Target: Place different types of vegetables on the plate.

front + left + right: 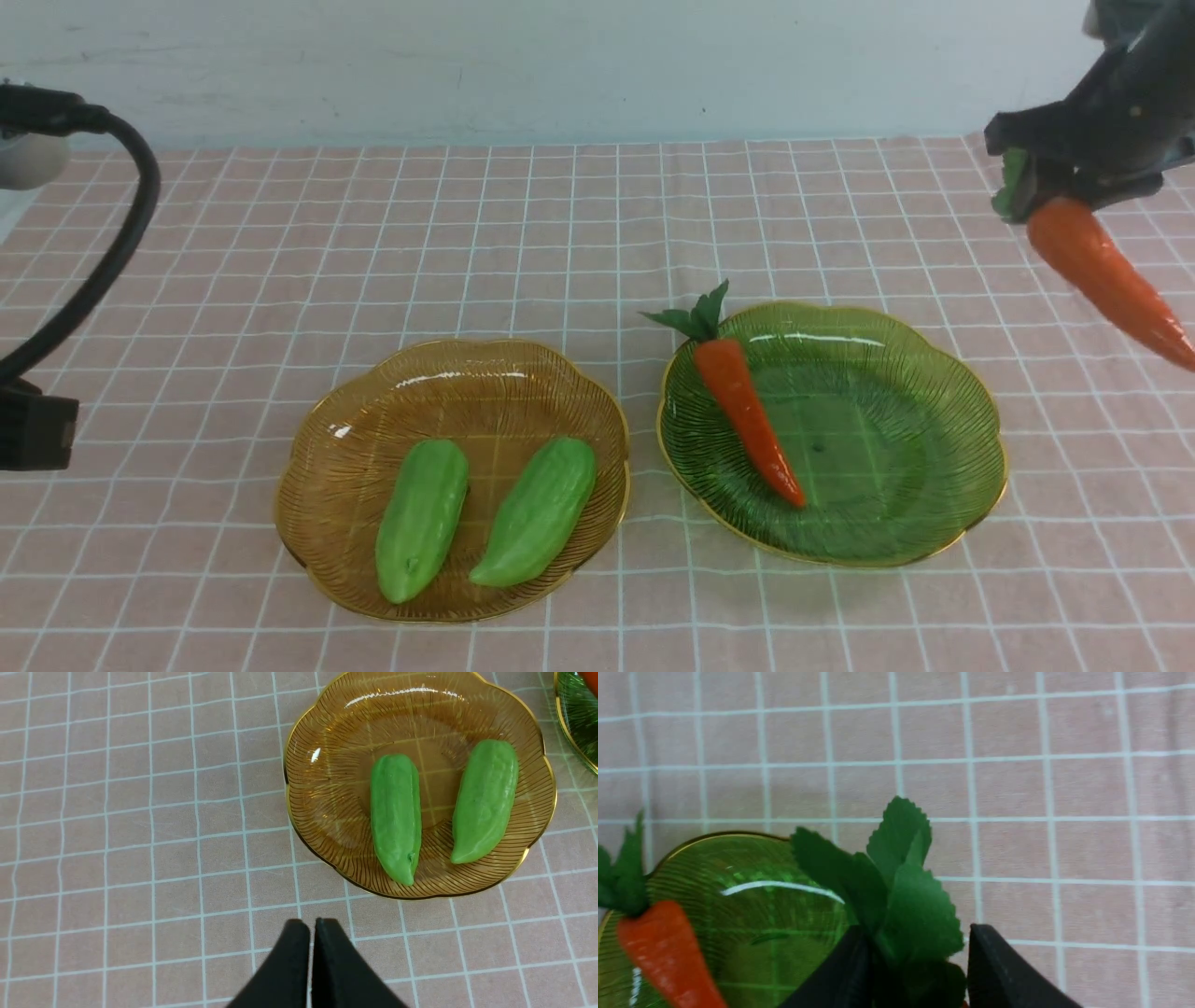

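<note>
R gripper (1050,187) clamped on carrot (1102,271) at crown, leaves poking past jaws; body hangs tilted below, airborne. Prob light, stiff, slick plastic; crown grip ok, may swing. Down-left of it green plate (887,439): 2nd carrot (747,411). Further left amber plate (448,392): 2 gourds (422,518). L gripper (312,938) pinched closed, empty, high above table, well away from amber plate.

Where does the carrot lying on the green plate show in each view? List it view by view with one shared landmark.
Front view: the lying carrot rests on the left part of the green plate, leaves over the rim.
Left wrist view: only an orange sliver at the top right corner, likely it.
Right wrist view: lower left corner.
Shared landmark: the green plate, in all three.
</note>
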Robot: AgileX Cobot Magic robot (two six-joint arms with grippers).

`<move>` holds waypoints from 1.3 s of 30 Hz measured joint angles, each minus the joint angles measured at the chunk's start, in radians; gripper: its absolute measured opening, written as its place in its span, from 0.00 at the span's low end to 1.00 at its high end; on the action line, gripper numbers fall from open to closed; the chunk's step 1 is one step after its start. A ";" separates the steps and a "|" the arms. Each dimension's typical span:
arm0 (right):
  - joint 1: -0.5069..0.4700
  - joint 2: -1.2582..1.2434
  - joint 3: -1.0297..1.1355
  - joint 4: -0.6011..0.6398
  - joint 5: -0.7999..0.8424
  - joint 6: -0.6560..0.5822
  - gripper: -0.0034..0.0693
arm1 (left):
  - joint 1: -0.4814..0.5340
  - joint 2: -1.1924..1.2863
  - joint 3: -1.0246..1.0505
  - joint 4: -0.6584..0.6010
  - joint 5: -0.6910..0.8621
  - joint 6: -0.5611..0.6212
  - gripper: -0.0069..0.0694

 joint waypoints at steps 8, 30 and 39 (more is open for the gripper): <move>0.140 0.022 0.070 0.069 0.009 -0.006 0.52 | 0.000 0.000 0.000 -0.005 0.000 0.000 0.09; 0.162 -0.805 0.302 -0.109 -0.024 -0.013 0.07 | 0.000 -0.247 0.250 -0.027 -0.059 0.007 0.09; 0.162 -1.435 0.902 -0.148 -0.570 -0.014 0.03 | 0.000 -0.309 0.302 -0.027 -0.186 0.007 0.09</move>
